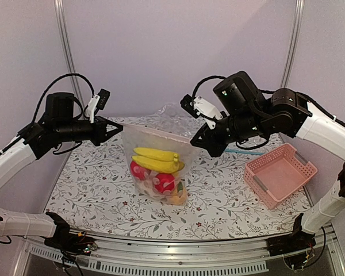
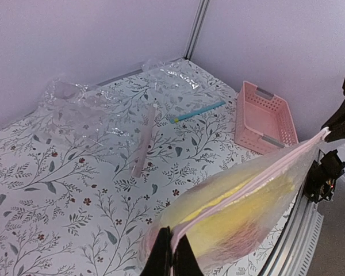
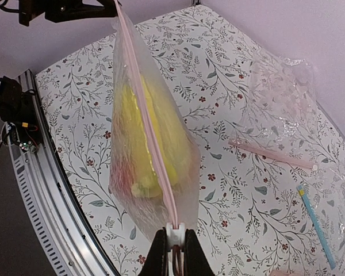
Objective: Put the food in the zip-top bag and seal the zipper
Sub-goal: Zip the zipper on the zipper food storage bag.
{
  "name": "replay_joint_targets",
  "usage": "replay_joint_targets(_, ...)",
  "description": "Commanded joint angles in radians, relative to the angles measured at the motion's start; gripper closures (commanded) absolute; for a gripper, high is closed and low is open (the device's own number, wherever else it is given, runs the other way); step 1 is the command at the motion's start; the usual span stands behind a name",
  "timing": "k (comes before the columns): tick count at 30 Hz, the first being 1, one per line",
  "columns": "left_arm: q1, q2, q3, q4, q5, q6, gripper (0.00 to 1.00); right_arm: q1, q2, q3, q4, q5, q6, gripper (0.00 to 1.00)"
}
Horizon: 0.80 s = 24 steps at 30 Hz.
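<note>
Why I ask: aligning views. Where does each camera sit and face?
Top external: above and behind the arm bases, looking down at the table; both arms show, left tool and right tool pinching corners of the bag.
Left wrist: on left arm, looking along the zipper to the right tool; own fingers at bottom.
Right wrist: on right arm, looking along the zipper to the left tool; own fingers at bottom.
Shared: wrist views see the bag from opposite ends.

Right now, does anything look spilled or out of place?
Nothing is spilled. The bananas and red fruits sit inside the zip-top bag, stretched between the left gripper and right gripper. Only crumpled clear bags, a blue stick and a pink stick lie untidy at the back.
</note>
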Motion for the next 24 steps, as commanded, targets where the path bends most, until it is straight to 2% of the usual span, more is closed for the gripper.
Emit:
replay_joint_targets(1,0.063,-0.015,-0.001,0.014,-0.131,-0.015,1.00,-0.015,-0.055,-0.020,-0.164,0.059,0.013,1.00)
replay_joint_targets(17,0.070,-0.015,-0.001,0.011,-0.141,-0.018,1.00,-0.014,-0.072,-0.028,-0.171,0.063,0.025,1.00)
replay_joint_targets(24,0.070,-0.013,-0.004,0.024,-0.082,-0.014,1.00,-0.015,-0.067,-0.028,-0.163,0.054,0.024,1.00)
